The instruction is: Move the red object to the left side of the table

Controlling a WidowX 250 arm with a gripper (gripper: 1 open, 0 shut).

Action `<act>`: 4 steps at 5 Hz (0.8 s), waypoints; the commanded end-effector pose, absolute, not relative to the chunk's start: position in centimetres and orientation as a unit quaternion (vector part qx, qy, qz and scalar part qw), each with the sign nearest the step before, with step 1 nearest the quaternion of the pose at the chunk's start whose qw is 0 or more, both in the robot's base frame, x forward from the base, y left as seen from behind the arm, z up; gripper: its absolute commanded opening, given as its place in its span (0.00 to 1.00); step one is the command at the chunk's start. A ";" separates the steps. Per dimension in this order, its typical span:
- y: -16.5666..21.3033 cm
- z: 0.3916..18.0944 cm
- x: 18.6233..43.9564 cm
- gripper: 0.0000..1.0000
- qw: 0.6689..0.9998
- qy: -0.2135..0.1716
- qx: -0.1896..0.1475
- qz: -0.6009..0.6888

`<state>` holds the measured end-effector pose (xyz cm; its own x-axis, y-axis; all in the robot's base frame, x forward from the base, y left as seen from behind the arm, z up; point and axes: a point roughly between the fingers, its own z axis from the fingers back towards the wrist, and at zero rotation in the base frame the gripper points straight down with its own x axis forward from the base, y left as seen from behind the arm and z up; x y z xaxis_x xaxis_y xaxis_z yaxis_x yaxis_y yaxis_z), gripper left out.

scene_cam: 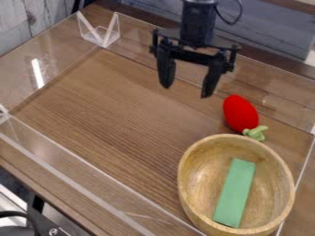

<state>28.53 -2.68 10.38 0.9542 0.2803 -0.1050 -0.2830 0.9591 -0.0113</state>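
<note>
The tool [193, 85] is hanging in the upper middle of the frame, its fingers spreading wide with nothing between them. The red toy [241, 112] is lying on the table [117, 101] at the right of the frame, just above the bowl [191, 189], its green stem end pointing down toward the rim.

That closeness is posing the main risk: a tool coming down too low in the frame could be knocking the rim, or catching the stem and pushing the toy against the bowl. The toy is looking smooth and rounded, so fingers closing off its middle could be squeezing it out and sending it rolling toward the right edge. The camera is looking from above, so the tool's height is probably hard to judge; closing too high could be leaving only a weak pinch, and the toy could be dropping on the way left.
</note>
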 end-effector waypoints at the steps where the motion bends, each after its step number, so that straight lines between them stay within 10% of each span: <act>1: -4.1 10.2 29.2 1.00 0.975 0.024 -0.032 0.220; 2: -5.3 9.3 29.8 1.00 0.958 0.016 -0.052 0.282; 3: -6.3 7.7 30.3 0.00 0.941 0.010 -0.067 0.331; 4: -7.1 6.4 31.0 1.00 0.928 0.000 -0.079 0.363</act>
<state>30.58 -6.93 5.40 0.7318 0.6769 -0.0793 -0.6811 0.7221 -0.1211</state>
